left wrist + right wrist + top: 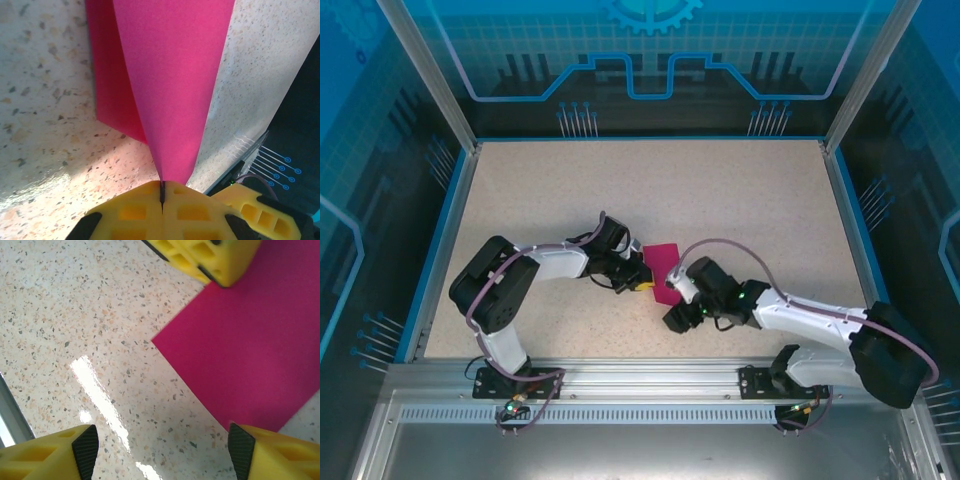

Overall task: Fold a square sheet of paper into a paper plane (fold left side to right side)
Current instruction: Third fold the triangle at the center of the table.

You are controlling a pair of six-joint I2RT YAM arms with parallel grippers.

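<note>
The square sheet of paper (663, 262) is magenta-pink and lies on the speckled table between my two arms. My left gripper (641, 281) is shut on its near-left edge. In the left wrist view the yellow fingers (130, 212) pinch the paper (170, 75), which rises from the jaws as a lifted flap over a lower layer. My right gripper (678, 291) stands open just right of the sheet. In the right wrist view its fingertips (86, 450) straddle bare table, with the paper (250, 350) just ahead and the left gripper's yellow fingers (210, 257) on the paper's far corner.
The table (620, 190) is fenced by a blue rim (442, 240) and aluminium posts (425, 70). A metal rail (640, 385) carrying both arm bases runs along the near edge. The two grippers sit very close together at the paper.
</note>
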